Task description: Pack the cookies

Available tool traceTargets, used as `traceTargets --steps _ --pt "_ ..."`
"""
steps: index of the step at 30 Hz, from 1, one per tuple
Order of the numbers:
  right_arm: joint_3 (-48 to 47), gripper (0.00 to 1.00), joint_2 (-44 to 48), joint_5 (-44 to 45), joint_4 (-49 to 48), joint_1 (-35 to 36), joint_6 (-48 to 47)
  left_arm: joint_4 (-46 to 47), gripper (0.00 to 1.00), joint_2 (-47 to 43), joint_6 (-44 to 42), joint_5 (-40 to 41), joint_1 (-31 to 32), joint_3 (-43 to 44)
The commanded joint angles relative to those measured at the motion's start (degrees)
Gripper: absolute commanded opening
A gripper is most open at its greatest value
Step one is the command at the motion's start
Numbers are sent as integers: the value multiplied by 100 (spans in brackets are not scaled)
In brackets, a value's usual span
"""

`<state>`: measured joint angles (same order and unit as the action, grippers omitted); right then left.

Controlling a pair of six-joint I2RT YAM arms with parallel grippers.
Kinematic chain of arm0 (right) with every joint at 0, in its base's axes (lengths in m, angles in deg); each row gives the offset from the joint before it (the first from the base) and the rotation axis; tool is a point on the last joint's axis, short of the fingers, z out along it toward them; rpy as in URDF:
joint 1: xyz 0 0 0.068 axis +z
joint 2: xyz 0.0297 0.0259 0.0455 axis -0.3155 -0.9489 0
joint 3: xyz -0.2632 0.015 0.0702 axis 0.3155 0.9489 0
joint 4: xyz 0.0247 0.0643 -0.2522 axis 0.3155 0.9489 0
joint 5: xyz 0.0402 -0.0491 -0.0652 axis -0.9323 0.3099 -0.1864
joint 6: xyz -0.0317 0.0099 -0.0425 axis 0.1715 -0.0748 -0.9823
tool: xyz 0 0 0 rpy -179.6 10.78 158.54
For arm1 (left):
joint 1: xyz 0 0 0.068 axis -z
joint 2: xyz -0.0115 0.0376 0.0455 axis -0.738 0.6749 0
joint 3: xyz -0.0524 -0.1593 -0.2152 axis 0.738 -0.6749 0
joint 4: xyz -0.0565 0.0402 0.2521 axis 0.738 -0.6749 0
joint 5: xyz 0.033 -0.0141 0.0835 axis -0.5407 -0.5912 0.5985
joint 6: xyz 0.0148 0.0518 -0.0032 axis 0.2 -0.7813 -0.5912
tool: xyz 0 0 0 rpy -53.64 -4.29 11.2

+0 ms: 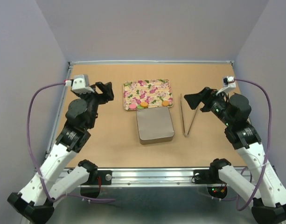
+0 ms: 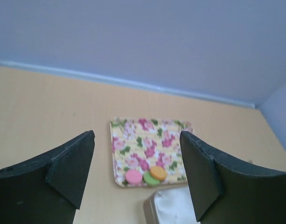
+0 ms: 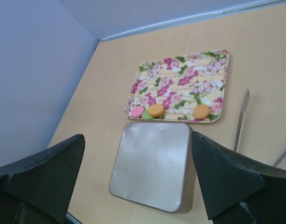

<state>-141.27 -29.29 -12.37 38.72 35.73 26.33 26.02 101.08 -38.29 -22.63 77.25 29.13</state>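
Top view: floral tray (image 1: 147,94) sits upper center of the bench (image 1: 101,140). Four cookies (image 3: 156,110) lie along the tray's lower edge: pink, green and orange bunched at the lower left corner, one more orange near the lower right. A closed silver tin (image 1: 155,127) sits just below the tray. Metal tongs (image 1: 188,116) lie right of the tin. Left gripper (image 1: 107,92) is at the tray's left, jaws wide apart and empty. Right gripper (image 1: 190,101) is right of the tongs, jaws spread and holding nothing.
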Motion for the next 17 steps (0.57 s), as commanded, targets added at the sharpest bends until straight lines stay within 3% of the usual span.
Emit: traceTargets --steps 1,2,4,7,9,10,13,16,17 --pt "609 100 629 524 -35 41 36 1951 85 -806 -921 1130 19 -1099" --pt "723 100 769 673 -52 41 71 2773 86 -1077 -1340 1121 19 -1842" --pt "969 100 1051 771 -96 41 142 3402 89 -1290 -1923 1478 19 -2749" --pt "1093 100 1236 814 -132 41 124 3949 96 -1203 -1863 3056 -7 -3350" --pt "1102 100 1254 815 -140 41 107 4309 96 -957 -1811 3545 -42 -3615" --pt "1085 100 1254 815 -140 41 98 4441 96 -809 -1523 4156 -60 -3869" --pt "1058 100 1280 806 -158 41 45 4978 96 -658 -733 4853 -139 -4336" --pt "1102 100 1298 858 -176 67 -16 4740 94 -334 323 5112 -437 -4390" --pt "1137 100 1333 885 -193 85 -42 5350 93 50 195 5077 -569 -4485"
